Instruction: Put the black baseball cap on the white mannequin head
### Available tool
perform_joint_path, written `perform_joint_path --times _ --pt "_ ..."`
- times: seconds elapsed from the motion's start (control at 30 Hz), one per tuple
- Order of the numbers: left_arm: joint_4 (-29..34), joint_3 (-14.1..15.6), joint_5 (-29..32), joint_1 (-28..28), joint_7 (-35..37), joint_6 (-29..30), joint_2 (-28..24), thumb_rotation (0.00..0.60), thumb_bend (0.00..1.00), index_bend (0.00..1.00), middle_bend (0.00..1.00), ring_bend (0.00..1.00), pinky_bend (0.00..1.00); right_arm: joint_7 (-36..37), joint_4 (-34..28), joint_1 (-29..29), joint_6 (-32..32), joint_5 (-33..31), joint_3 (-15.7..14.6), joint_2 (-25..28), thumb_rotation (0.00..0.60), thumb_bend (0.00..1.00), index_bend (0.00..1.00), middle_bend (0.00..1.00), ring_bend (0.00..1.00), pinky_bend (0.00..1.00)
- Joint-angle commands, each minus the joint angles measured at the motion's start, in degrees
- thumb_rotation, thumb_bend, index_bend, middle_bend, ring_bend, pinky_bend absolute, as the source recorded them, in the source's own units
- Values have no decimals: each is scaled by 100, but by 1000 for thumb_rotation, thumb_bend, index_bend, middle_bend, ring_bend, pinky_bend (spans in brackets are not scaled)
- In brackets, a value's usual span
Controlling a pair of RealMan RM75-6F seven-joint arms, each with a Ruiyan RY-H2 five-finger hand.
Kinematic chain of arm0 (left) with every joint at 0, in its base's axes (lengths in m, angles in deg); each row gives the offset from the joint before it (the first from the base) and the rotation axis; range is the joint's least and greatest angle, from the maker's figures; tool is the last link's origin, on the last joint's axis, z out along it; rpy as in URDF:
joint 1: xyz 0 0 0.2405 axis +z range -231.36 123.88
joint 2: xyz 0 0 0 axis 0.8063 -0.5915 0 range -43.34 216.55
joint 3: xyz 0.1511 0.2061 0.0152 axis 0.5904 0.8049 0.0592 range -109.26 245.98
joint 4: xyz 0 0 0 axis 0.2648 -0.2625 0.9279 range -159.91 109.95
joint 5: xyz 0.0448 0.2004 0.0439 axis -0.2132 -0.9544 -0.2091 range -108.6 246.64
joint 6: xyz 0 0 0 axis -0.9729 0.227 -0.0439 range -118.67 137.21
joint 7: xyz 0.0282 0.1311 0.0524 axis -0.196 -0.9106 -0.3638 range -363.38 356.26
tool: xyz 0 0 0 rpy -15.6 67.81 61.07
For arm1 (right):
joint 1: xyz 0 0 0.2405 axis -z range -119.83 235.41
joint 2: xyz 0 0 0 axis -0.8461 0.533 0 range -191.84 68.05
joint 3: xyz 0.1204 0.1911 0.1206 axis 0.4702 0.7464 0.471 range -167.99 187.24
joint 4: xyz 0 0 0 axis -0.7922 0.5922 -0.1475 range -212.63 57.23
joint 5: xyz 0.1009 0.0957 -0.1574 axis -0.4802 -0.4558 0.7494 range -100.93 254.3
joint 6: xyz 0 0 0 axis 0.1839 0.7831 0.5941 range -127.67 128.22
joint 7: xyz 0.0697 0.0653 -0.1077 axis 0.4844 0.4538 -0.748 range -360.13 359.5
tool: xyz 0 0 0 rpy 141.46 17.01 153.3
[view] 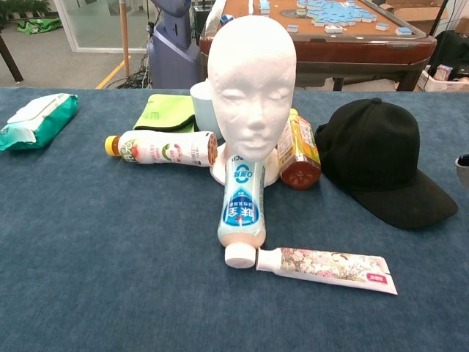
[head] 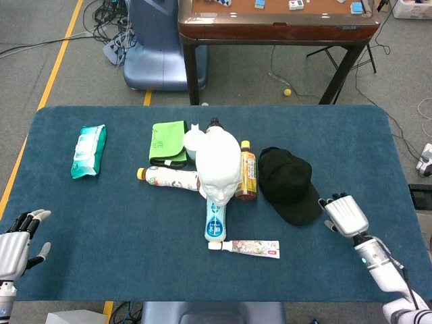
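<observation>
The black baseball cap [head: 289, 183] [view: 381, 159] lies on the blue table, right of the white mannequin head [head: 218, 169] [view: 251, 92], which stands upright at the table's middle. My right hand [head: 345, 214] hovers just right of the cap's brim, fingers apart and holding nothing; only its edge [view: 463, 169] shows in the chest view. My left hand [head: 17, 245] stays at the table's near left corner, fingers spread, far from the cap.
Around the head lie a white bottle [head: 169, 178], a blue-labelled bottle [head: 214, 223], a brown drink bottle [head: 246, 174], a toothpaste tube [head: 250, 248], a green cloth [head: 168, 142] and a pale cup [head: 193, 140]. A wipes pack [head: 89, 150] sits far left.
</observation>
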Motion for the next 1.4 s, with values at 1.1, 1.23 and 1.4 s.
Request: perform_joint_path --times 1.1,1.23,1.4 --pt "111 31 -1 2 196 -92 -116 600 305 236 204 148 380 129 1331 -33 658 291 -344 -806 600 0 521 704 506 581" --pt "127 34 3 1 220 -106 -133 600 305 246 204 148 380 293 1638 -33 788 322 -365 -977 600 0 521 708 509 581" --pt "166 45 0 -1 292 -134 -173 600 305 252 204 148 379 448 1964 -25 888 347 -407 -1147 600 0 521 709 510 581"
